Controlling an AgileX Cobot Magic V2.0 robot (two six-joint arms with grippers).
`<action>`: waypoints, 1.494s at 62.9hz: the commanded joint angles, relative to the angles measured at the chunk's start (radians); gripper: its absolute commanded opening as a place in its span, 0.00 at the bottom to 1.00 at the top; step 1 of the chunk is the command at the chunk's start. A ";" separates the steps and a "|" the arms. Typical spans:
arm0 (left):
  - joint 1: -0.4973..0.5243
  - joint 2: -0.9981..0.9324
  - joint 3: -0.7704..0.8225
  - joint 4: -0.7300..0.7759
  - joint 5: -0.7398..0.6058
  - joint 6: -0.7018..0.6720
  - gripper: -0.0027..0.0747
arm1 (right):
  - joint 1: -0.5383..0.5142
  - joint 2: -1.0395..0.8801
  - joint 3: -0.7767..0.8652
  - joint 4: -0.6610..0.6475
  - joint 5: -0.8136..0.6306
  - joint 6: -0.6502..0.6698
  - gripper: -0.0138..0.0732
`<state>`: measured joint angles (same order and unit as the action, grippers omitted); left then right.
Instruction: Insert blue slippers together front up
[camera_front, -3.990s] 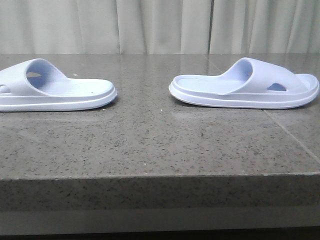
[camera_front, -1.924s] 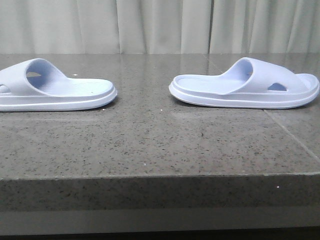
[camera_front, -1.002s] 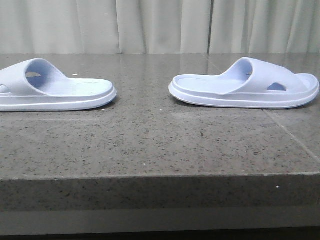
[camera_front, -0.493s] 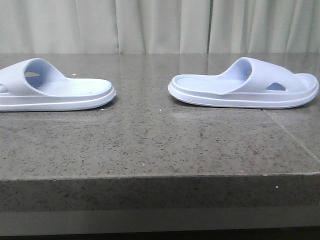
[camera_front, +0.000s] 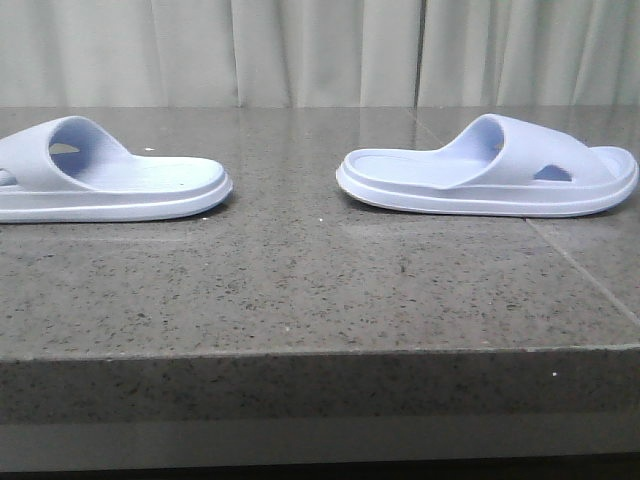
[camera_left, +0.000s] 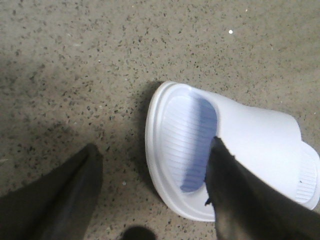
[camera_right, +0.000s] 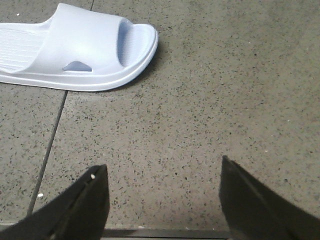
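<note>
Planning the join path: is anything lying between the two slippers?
No: in the front view only bare speckled stone tabletop separates the left slipper from the right slipper.

Dark grey speckled stone tabletop (camera_front: 300, 290) with a thick front edge, a thin seam line (camera_right: 50, 145) across its surface, pale pleated curtain (camera_front: 320, 50) behind

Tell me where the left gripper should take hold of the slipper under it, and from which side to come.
Probably the toe end of the left slipper, from above. It lies flat, sole down, on the stone table, and the heel is bare while the strap arches over the front. The left gripper is open, one finger over the footbed and one outside the rim, so lowering and closing should pinch the side wall.
</note>
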<state>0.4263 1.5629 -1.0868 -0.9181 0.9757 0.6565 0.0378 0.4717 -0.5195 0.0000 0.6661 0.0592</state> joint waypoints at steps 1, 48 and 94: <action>0.002 0.000 -0.031 -0.081 -0.005 0.022 0.50 | -0.006 0.012 -0.034 -0.010 -0.066 -0.007 0.73; -0.112 0.171 -0.031 -0.187 0.009 0.121 0.44 | -0.006 0.012 -0.034 -0.010 -0.066 -0.007 0.73; -0.153 0.154 -0.047 -0.212 0.077 0.150 0.01 | -0.006 0.012 -0.034 -0.010 -0.066 -0.007 0.73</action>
<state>0.2836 1.7703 -1.1036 -1.1023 0.9956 0.7910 0.0378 0.4717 -0.5195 0.0000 0.6661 0.0592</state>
